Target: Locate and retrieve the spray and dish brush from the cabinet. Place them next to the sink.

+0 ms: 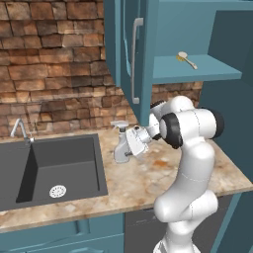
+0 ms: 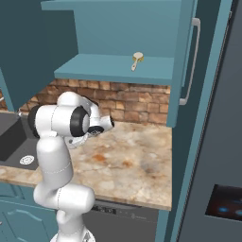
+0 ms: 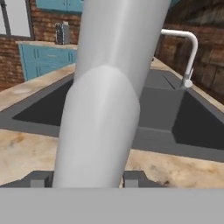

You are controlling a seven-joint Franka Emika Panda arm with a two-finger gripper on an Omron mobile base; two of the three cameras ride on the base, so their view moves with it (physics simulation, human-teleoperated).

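You see the gripper (image 1: 123,148) fingers (image 3: 131,178) around the spray (image 1: 120,143) on the counter (image 1: 163,170); whether they grip, you cannot tell; the dish brush (image 1: 187,60) lies on the cabinet (image 1: 197,74) shelf.

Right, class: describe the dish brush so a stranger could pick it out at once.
Look at the open teal cabinet above the stone counter. On its inner shelf lies the dish brush, alone. It is slim, with a pale handle and yellow bristles at its round head.
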